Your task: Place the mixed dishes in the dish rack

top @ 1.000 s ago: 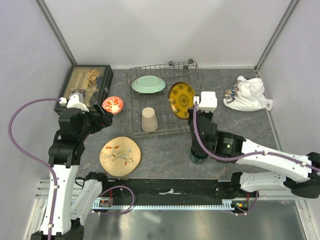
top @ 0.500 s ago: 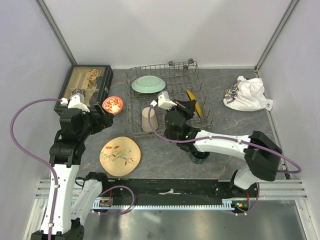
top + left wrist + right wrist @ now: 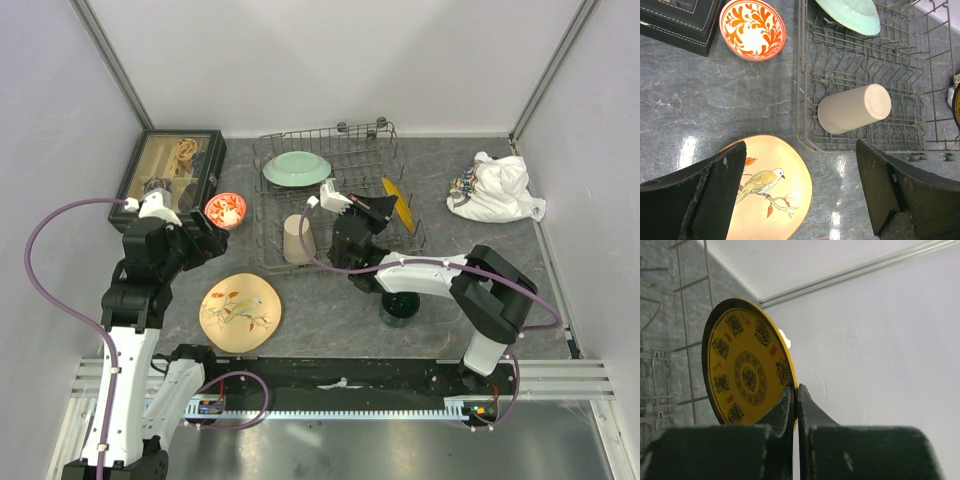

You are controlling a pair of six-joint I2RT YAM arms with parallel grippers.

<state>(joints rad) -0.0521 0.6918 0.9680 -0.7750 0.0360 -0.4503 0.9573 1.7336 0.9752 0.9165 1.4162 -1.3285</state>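
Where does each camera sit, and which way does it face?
Top external: high behind the robot, looking down on the dish rack; left arm and right arm show.
Left wrist: above the table, facing down at the beige cup; open left gripper shows.
Right wrist: over the rack, facing the wall; right gripper shut on the yellow plate.
Shared: top and left wrist show the cup.

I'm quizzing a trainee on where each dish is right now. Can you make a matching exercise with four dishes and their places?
1. yellow plate
2. beige cup
3. bird plate
4. red-orange bowl

A. on the table beside the dark box
B. pinched at its rim by the right gripper
C. flat on the table in front of the dish rack
D. inside the dish rack, not held

Pairs: 1-B, 2-D, 3-C, 4-A
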